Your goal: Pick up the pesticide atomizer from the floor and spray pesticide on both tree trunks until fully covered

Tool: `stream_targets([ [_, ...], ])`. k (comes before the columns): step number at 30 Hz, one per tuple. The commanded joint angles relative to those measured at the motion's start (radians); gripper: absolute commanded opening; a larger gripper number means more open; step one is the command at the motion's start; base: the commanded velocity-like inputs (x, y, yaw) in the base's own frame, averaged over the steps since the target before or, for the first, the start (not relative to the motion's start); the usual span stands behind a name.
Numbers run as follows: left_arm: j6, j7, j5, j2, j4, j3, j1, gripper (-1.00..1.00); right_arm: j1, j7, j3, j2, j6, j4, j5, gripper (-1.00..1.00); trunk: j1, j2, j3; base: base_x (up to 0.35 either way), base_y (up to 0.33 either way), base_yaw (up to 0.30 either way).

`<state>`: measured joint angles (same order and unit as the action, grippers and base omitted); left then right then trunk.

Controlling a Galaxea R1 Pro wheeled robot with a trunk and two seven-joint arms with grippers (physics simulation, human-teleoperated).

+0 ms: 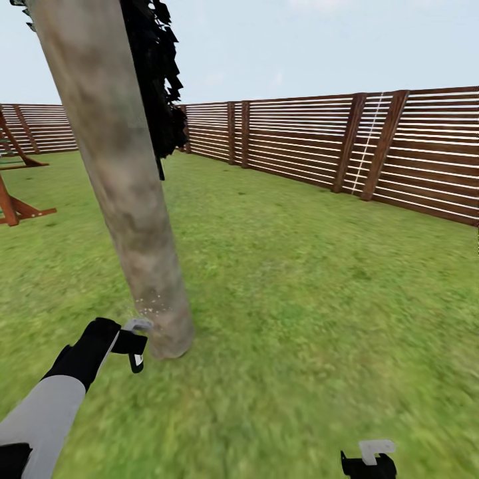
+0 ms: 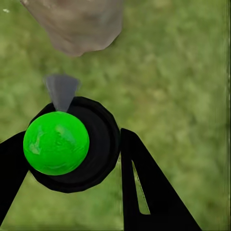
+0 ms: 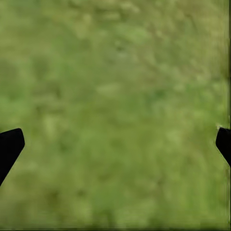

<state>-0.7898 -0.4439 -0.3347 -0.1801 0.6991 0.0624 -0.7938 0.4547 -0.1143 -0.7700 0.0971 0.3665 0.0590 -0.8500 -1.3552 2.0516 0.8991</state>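
Grass lawn (image 1: 319, 279) runs out to the slatted wooden fence (image 1: 412, 153), and 1 tree trunk (image 1: 126, 193) rises just ahead of me on the left.

My left gripper (image 1: 135, 344) is clamped on the pesticide atomizer (image 2: 72, 144), held low beside the foot of that trunk, close to the bark without touching it. From the left wrist, I look down on its green cap, so its long axis runs along my fingers, and its grey nozzle points at the trunk base. Pale specks on the bark suggest I am spraying tree 1 now.

Next, I judge, I must raise the nozzle up the trunk to cover the rest, then go to tree 2.

My right gripper (image 1: 368, 459) hangs over grass, fingers apart, holding nothing.
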Motion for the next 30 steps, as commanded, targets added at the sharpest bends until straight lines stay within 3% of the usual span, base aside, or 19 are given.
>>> stream_targets([
  [1, -0.003, -0.01, -0.01, 0.001, 0.002, 0.005, -0.001, -1.0, 0.001, -0.005, -0.006, 0.0, 0.003, -0.002, -0.011, 1.0, 0.0, 0.0, 0.001, -0.181, -0.249, 0.0],
  [14, 0.007, 0.011, -0.014, 0.001, -0.014, 0.016, 0.007, -1.0, 0.001, -0.005, -0.006, 0.0, 0.003, -0.001, -0.009, 1.0, 0.0, 0.0, 0.001, -0.136, -0.251, 0.017],
  [16, 0.008, 0.043, -0.013, 0.002, -0.032, 0.03, 0.009, -1.0, 0.001, -0.005, -0.006, 0.0, 0.003, -0.001, -0.009, 1.0, 0.0, 0.0, 0.001, -0.1, -0.253, 0.227],
  [19, 0.01, 0.139, -0.009, 0.015, -0.065, 0.05, 0.01, -1.0, 0.001, -0.005, -0.006, 0.0, 0.003, -0.001, -0.009, 1.0, 0.0, 0.0, 0.001, -0.051, -0.26, 0.267],
  [26, 0.011, 0.171, -0.009, 0.053, -0.08, 0.055, 0.01, -1.0, 0.001, -0.004, -0.006, 0.001, 0.003, -0.001, -0.01, 1.0, 0.0, 0.0, 0.001, 0.0, -0.267, 0.129],
  [28, 0.011, 0.178, -0.01, 0.054, -0.08, 0.078, 0.009, -1.0, 0.001, -0.004, -0.006, 0.002, 0.003, -0.001, -0.01, 1.0, 0.0, 0.0, 0.001, 0.066, -0.27, 0.004],
  [29, 0.011, 0.183, -0.011, 0.054, -0.08, 0.115, 0.01, -1.0, 0.001, -0.004, -0.006, 0.002, 0.003, -0.001, -0.011, 1.0, 0.0, 0.0, 0.001, 0.08, -0.27, 0.001],
  [30, 0.011, 0.194, -0.011, 0.054, -0.08, 0.126, 0.01, -1.0, 0.001, -0.004, -0.006, 0.003, 0.003, -0.001, -0.011, 1.0, 0.0, 0.0, 0.001, 0.083, -0.27, 0.001],
])
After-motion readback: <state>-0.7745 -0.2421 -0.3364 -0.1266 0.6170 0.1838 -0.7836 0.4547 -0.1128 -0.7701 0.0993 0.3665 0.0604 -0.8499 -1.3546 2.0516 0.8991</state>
